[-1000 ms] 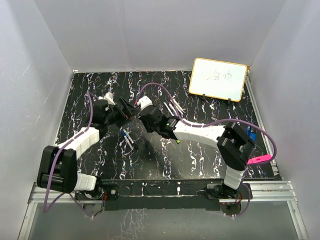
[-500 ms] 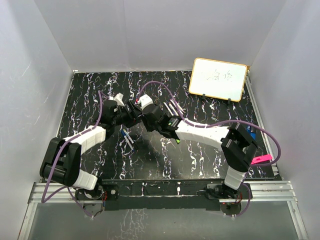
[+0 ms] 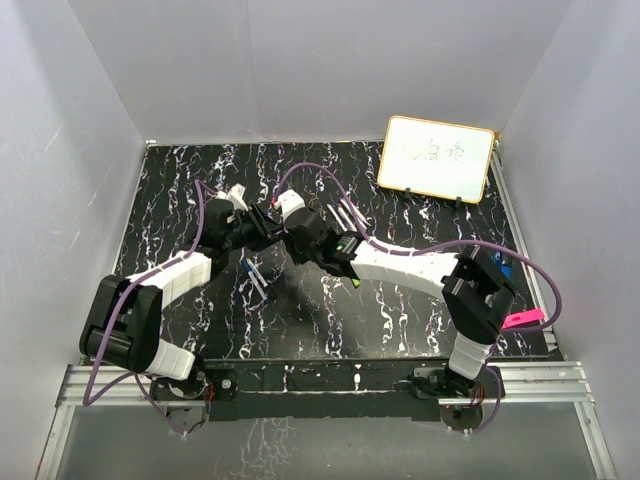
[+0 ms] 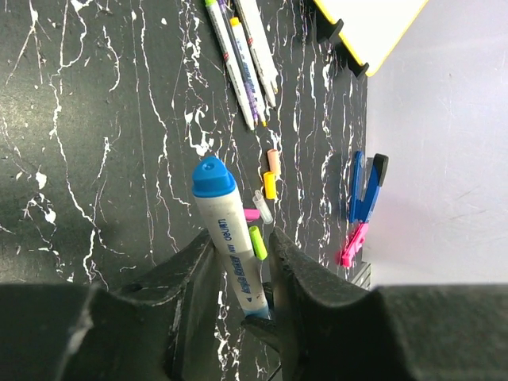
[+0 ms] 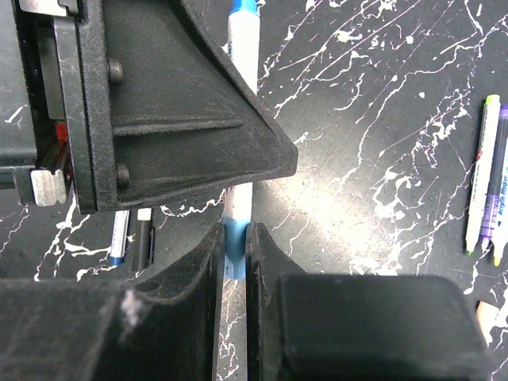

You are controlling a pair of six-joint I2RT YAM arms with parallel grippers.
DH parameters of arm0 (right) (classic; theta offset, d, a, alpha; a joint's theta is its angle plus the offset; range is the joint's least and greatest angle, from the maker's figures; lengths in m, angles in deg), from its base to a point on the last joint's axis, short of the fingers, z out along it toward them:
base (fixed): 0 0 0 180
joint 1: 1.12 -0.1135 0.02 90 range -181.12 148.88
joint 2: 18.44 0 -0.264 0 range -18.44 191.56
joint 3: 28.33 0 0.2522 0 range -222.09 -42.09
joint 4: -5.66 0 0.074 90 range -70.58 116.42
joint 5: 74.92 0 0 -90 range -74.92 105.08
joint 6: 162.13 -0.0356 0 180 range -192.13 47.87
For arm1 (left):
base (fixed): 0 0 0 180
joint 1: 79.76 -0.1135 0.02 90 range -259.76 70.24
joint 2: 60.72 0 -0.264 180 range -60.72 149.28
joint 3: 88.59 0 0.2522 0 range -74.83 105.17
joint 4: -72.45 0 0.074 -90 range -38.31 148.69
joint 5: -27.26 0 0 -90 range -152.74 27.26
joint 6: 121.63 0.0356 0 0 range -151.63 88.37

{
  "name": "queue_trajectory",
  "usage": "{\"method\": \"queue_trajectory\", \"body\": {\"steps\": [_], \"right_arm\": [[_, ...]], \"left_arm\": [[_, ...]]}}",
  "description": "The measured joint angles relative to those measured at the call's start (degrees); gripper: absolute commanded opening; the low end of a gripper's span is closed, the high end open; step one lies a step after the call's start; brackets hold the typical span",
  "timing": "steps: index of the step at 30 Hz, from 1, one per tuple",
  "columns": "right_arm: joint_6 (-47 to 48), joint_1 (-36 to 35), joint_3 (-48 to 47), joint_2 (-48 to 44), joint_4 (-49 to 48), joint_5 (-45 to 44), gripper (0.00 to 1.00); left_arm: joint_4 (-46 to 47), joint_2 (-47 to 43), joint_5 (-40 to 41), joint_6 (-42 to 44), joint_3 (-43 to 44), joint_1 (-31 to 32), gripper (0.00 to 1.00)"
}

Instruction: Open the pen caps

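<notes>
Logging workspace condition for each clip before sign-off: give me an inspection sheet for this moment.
Surface: black marbled tabletop, nothing spilled.
Job's things: blue-capped pen held in the right gripper; other pens lying side by side; loose caps near them.
Clutter: blue stapler-like object, pink strip, whiteboard.
Grippers: left gripper closing on the pen's barrel; right gripper shut on its blue end.
Cables: purple cables arching over both arms.
Surroundings: white walls; nothing else seen.
</notes>
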Motion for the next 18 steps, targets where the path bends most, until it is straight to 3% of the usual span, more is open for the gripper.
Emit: {"method": "queue_trajectory", "body": {"steps": [2, 4, 8, 11, 18], "right_arm": [[0.0, 0.0, 0.0, 0.0, 0.0, 0.13, 0.0], [-0.02, 0.0, 0.0, 0.0, 0.0, 0.13, 0.02], [-0.26, 0.0, 0.0, -0.04, 0.39, 0.52, 0.39], [-0.26, 0.0, 0.0, -0.11, 0.42, 0.52, 0.54], [0.04, 0.02, 0.0, -1.09, 0.57, 0.24, 0.57]], "left_arm": [[0.24, 0.0, 0.0, 0.04, 0.0, 0.04, 0.2], [0.31, 0.0, -0.02, 0.04, 0.0, 0.04, 0.04], [1.16, 0.02, -0.5, -0.39, 0.02, 0.22, 0.0], [1.01, 0.09, -0.52, -0.28, 0.02, 0.31, 0.0], [0.66, 0.11, -0.2, -0.15, 0.02, 0.31, 0.0]]}}
